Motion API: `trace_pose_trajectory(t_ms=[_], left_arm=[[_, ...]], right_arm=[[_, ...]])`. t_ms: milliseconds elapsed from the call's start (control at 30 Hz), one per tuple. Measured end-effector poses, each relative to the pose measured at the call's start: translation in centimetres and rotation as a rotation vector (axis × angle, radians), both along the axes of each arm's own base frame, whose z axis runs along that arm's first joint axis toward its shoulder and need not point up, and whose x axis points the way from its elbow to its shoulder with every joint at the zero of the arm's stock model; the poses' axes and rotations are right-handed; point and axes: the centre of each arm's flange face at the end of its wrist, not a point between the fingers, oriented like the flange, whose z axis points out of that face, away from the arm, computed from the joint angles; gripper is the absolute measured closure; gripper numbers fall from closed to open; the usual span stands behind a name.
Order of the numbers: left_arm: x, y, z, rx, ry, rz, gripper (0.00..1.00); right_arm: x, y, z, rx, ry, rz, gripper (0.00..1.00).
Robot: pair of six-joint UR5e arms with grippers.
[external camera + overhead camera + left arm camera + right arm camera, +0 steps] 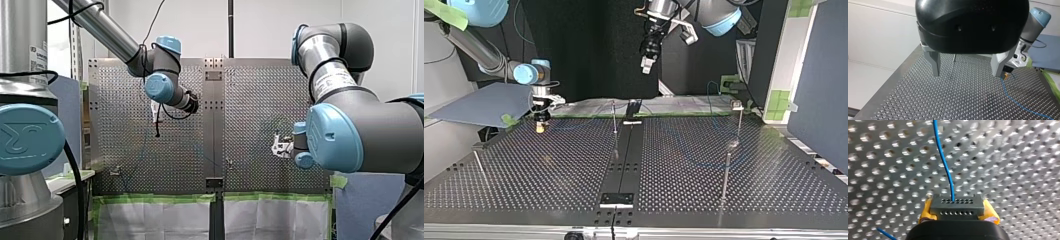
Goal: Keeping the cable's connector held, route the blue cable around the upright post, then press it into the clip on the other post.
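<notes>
Right gripper [958,213] clenched on connector [957,206] w/ yellow pads, low nr table's [549,170] far edge, so that end stays anchored. Blue cable [944,162] trails loose across the table, apparently not yet round a post [614,117]. Left gripper [966,73] spread wide, empty, above the table, prob. free for routing.

You are finding no writing here that can actually be read. In the front view, a white label [37,58] is sitting on the grey column [17,35] at the near left, its print too small to make out. A band of fine print [336,81] is wrapping around my right arm [320,52] at the right, and it is just as unreadable. The blue joint cap [27,138] at the near left is carrying an embossed logo mark, but its letters are not resolving.
</notes>
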Motion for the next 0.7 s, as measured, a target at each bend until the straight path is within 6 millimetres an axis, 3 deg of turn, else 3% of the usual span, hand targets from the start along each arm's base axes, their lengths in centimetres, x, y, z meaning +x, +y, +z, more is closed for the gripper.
trace_pose_trajectory(t_ms=[300,700], left_arm=[[0.0,0.0,0.0,-0.001,-0.001,0.001,0.00],[0.0,0.0,0.1,-0.001,-0.001,0.001,0.00]], right_arm=[[0.0,-0.5,4.3,-0.031,-0.023,0.001,1.00],[0.4,-0.3,4.8,-0.017,-0.070,0.019,1.00]])
